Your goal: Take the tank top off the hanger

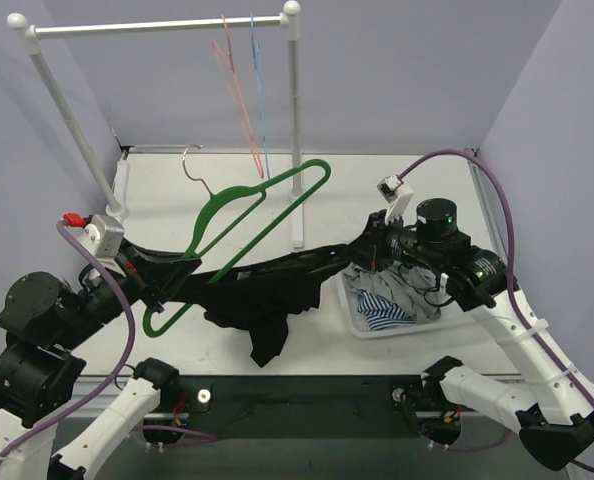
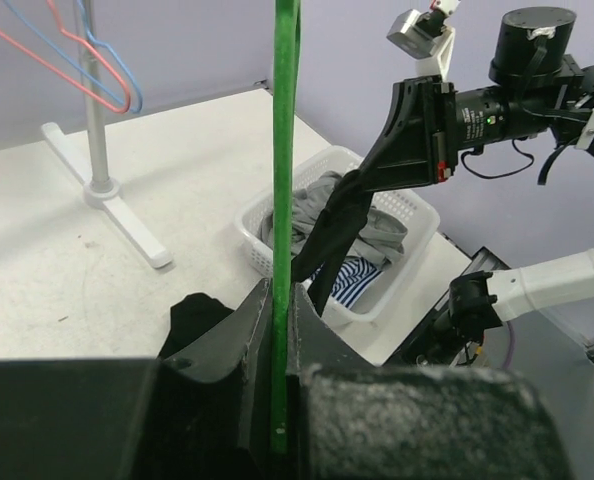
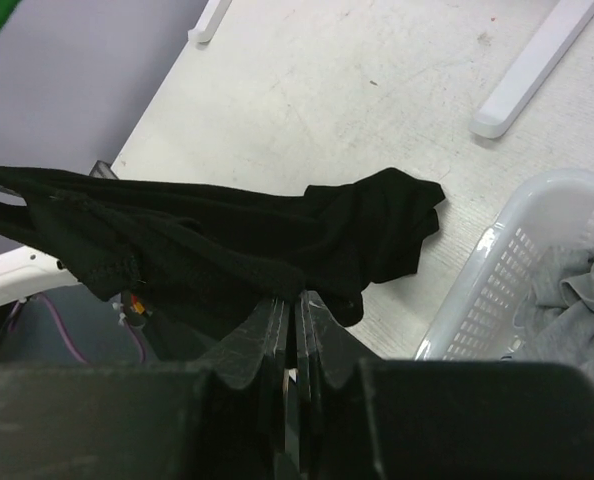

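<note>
A black tank top [image 1: 267,290] stretches between my two grippers above the table, its lower part drooping to the table front. A green hanger [image 1: 247,230] slants up from the left, and the top's left end is still looped around it. My left gripper [image 1: 162,290] is shut on the green hanger's bar [image 2: 282,330]. My right gripper [image 1: 372,250] is shut on the tank top's right end [image 3: 227,270], holding it over the basket edge. The right gripper [image 2: 422,130] also shows in the left wrist view with black fabric [image 2: 342,225] hanging from it.
A white basket [image 1: 432,322] with grey and striped clothes sits at the right. A white clothes rack [image 1: 295,120] stands at the back with a red hanger [image 1: 232,85] and a blue hanger [image 1: 257,80] on its rail. The green hanger has a bare wire hook.
</note>
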